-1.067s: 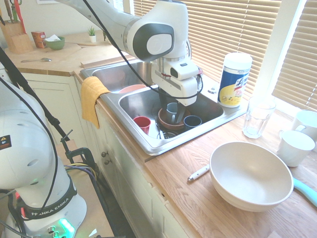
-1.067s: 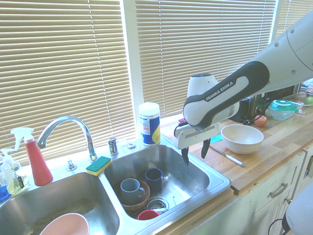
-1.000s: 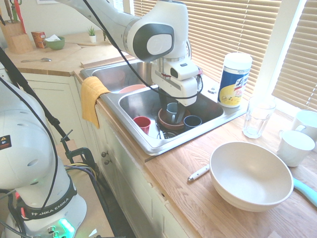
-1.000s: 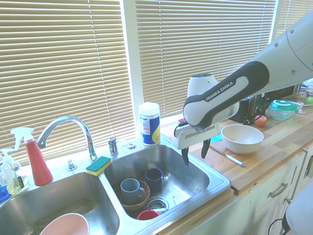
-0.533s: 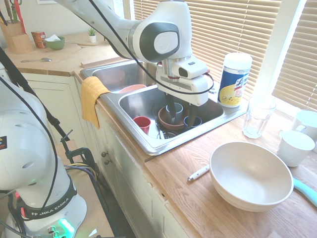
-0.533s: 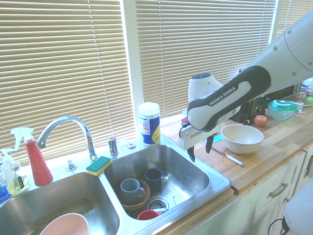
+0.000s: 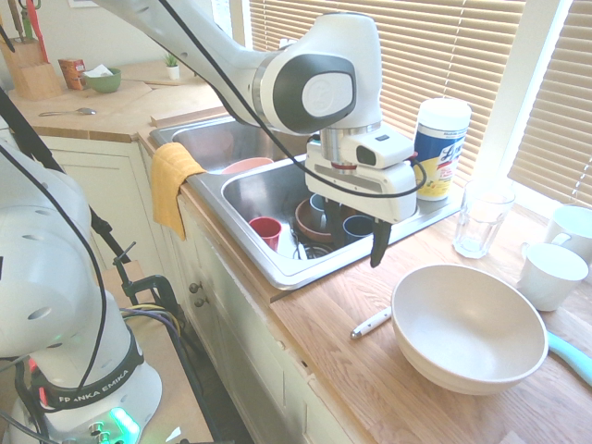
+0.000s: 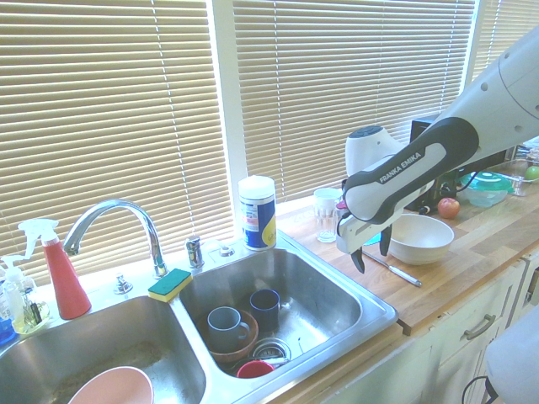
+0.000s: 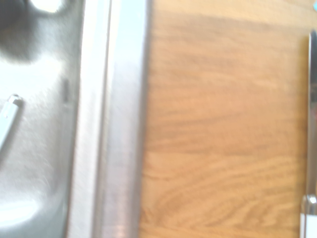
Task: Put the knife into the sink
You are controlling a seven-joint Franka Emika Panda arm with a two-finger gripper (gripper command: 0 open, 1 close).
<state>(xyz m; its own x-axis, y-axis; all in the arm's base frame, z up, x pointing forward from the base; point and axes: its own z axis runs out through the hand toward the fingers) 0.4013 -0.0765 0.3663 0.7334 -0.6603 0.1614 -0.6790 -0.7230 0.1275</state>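
Observation:
The knife (image 7: 371, 323) lies flat on the wooden counter, its white handle sticking out from beside the big bowl; it also shows as a slim knife (image 8: 394, 269) in front of the bowl and as a knife (image 9: 311, 129) along the edge of the wrist view. My gripper (image 7: 356, 233) (image 8: 371, 252) hangs open and empty above the sink's counter-side rim, a short way from the knife and well above it. The double-basin steel sink (image 7: 277, 266) (image 8: 370, 308) holds cups and a bowl. Its rim (image 9: 114, 124) runs through the wrist view.
A big cream bowl (image 7: 467, 328) (image 8: 417, 237) sits right beside the knife. A glass (image 7: 481, 217), a wipes canister (image 7: 437, 148) and white mugs (image 7: 550, 275) stand behind it. A red cup (image 7: 265, 230) sits in the basin. The faucet (image 8: 118, 219) rises at the back.
The arm has swung from over the sink basin toward the counter, bringing the gripper above the rim and closer to the knife. The fingers stayed open. The knife has not moved.

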